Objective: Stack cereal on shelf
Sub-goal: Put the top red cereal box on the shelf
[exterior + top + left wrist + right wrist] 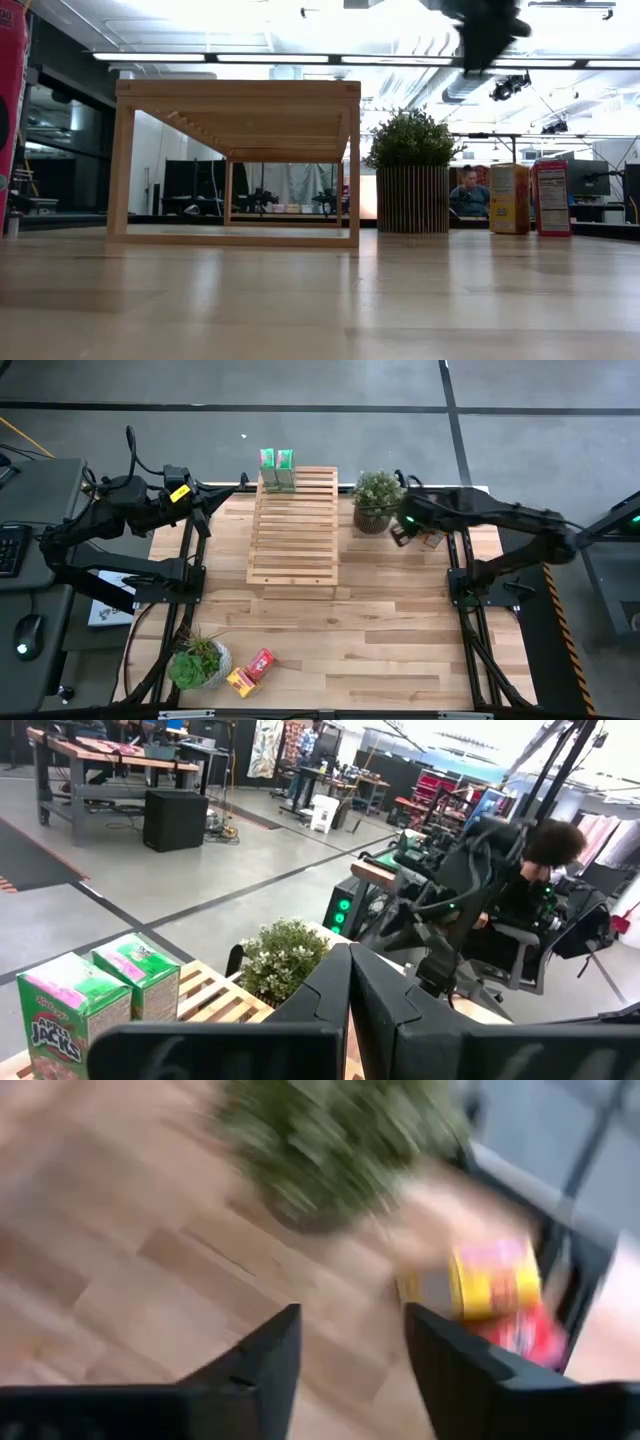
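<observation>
Right gripper (405, 530) hovers over the back right of the table, fingers spread apart, nothing between them (right wrist view shows a clear gap). Just beyond it, beside the potted plant (376, 501), stand a yellow box (492, 1280) and a red-pink box (551, 198), upright, side by side, near the table's right edge. Long axis of each is vertical, so the approach is probably from above or the side, jaws across the narrow faces. The right arm is much the nearer; likely target is this pair.

Left gripper (348, 1010) waits at the back left, fingers closed together, empty.

Shelf (294, 525): two green boxes (276, 470) already stand at its far end. One more yellow box and red-pink box (251, 671) stand upright at the front left, by a second plant (198, 660), well apart from both arms
</observation>
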